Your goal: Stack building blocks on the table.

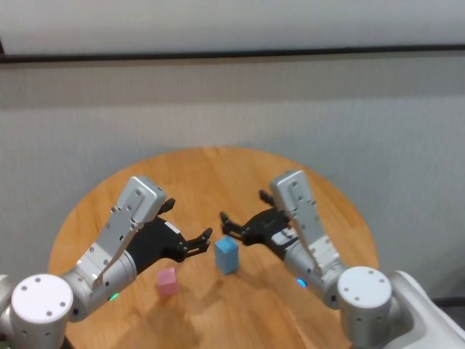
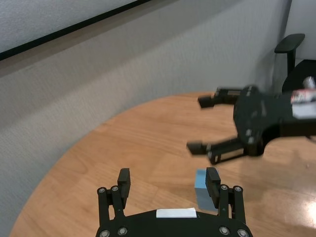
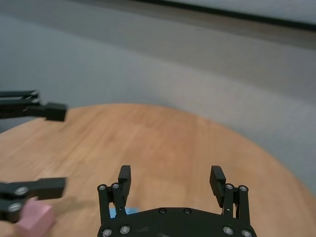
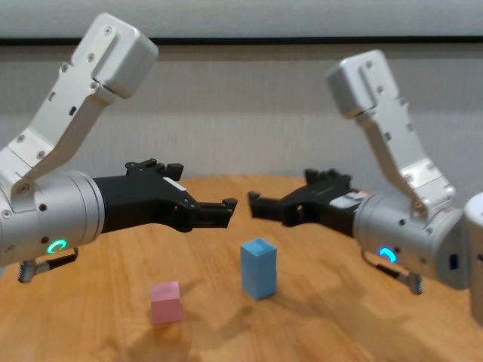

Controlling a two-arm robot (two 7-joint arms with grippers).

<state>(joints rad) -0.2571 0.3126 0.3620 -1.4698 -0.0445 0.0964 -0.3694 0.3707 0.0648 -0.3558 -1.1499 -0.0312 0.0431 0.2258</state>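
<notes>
grippers are hovering released: left gripper (image 4: 219, 205) and right gripper (image 4: 264, 204) facing above the blue stack (image 4: 259, 268). pink block (image 4: 166, 302) is sitting apart on the table (image 1: 218, 174)

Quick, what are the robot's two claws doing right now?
Left gripper: open, holding nothing, above the table.
Right gripper: open, holding nothing, above the table.
</notes>
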